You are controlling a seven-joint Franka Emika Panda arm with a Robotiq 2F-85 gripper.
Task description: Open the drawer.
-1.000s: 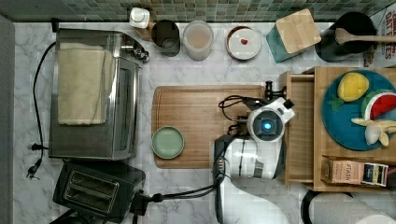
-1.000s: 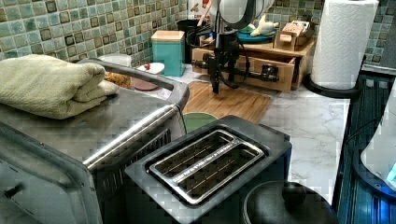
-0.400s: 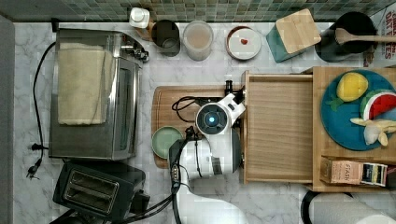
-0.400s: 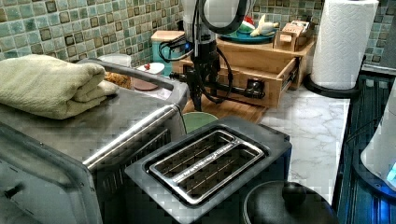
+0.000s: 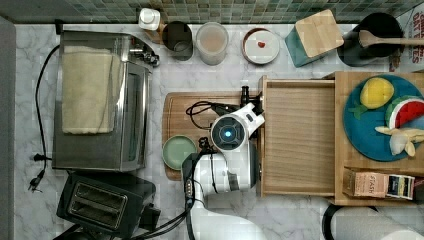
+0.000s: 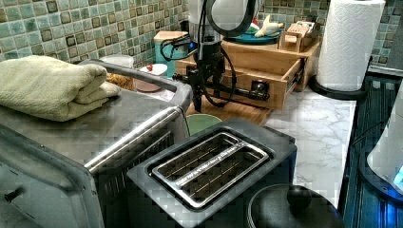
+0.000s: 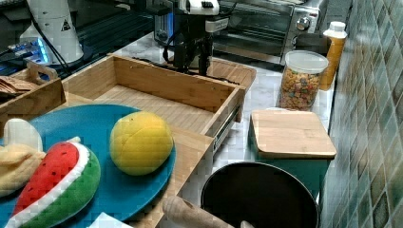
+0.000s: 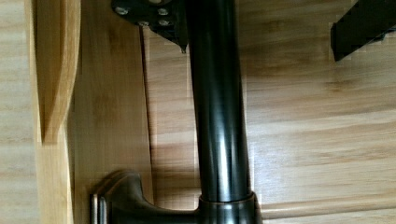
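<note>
The drawer [image 5: 298,137] sits pulled well out over the cutting board [image 5: 190,107], its tray bare. The claw [image 6: 205,80] hangs at the black bar handle [image 8: 217,116]; the fingers look spread off the bar, so released is a fair guess. Risks: the arm could snag its cable [image 5: 207,106] on the handle, or bump the green bowl [image 5: 178,151] just beside it on the cutting board.

Top view looks straight down on the counter. Left view sits low behind the toaster [image 6: 209,164], facing the drawer [image 6: 256,76]. Right view peers from over the blue plate [image 7: 119,185], looking back. Wrist view hugs the handle [image 8: 217,107]. All share the drawer.
</note>
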